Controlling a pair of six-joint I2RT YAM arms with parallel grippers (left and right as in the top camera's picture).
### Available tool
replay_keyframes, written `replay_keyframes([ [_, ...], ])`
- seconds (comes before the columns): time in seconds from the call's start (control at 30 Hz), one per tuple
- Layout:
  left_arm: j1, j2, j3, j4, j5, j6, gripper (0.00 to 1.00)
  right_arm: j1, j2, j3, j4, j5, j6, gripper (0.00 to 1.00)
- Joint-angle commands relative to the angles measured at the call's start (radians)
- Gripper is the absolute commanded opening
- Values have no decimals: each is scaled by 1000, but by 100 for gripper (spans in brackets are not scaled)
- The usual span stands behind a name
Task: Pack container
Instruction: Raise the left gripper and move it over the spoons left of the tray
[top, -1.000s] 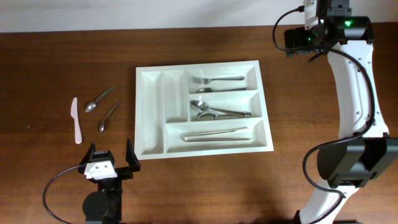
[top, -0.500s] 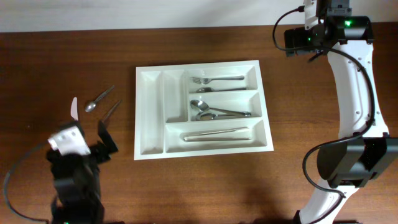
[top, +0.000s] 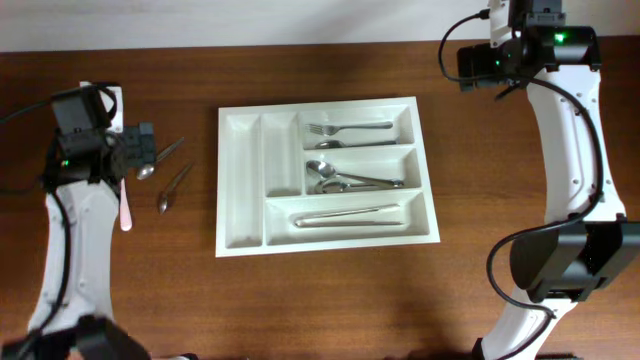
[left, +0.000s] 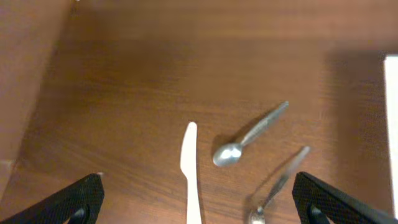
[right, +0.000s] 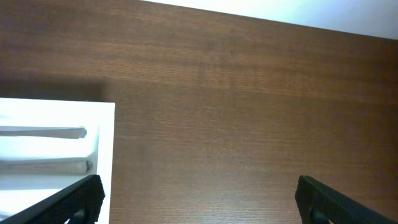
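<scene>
The white cutlery tray (top: 242, 180) lies mid-table, with its edge also in the left wrist view (left: 393, 93) and the right wrist view (right: 107, 130). It holds forks (top: 345, 129), spoons (top: 340, 180) and a knife (top: 345, 214) in its three long compartments. Its two narrow upright compartments are empty. To its left lie a white plastic knife (top: 124, 205) (left: 189, 168) and two metal spoons (top: 160, 158) (top: 176, 187) (left: 249, 135) (left: 280, 186). My left gripper (top: 135, 148) (left: 196, 186) is open and empty above the loose cutlery. My right gripper (top: 480, 65) (right: 199, 186) is open and empty, beyond the tray's far right corner.
The wooden table's far edge meets a white wall (right: 298, 12) close behind the right gripper. A lighter surface shows at the left edge of the left wrist view (left: 18, 74). My right arm runs down the table's right side (top: 575, 150).
My left arm has swung from the table's front edge up to the far left and now hangs over the loose cutlery. The right arm and the cutlery have not moved.
</scene>
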Motion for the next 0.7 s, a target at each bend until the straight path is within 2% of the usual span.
replay_keyframes([
  [0.0, 2, 66, 19, -9, 32, 55, 99, -1, -8, 17, 3, 8, 6, 99],
  [0.17, 0, 135, 19, -32, 40, 56, 97, -1, -8, 17, 3, 8, 6, 99],
  [0.2, 0, 140, 19, -40, 40, 58, 92, -1, -8, 17, 3, 9, 6, 99],
  [0.23, 1, 151, 19, -53, 39, 74, 73, -1, -8, 17, 3, 9, 6, 99],
  [0.27, 1, 160, 18, -61, 39, 94, 65, -1, -8, 17, 3, 9, 6, 99],
  [0.3, 2, 173, 18, -64, 40, 113, 63, -1, -8, 17, 3, 8, 6, 99],
  [0.5, 2, 314, 18, -73, 40, 123, 62, -1, -8, 17, 3, 8, 6, 99],
  [0.67, 2, 415, 18, -72, 77, 212, 61, -1, -8, 17, 3, 8, 6, 99],
])
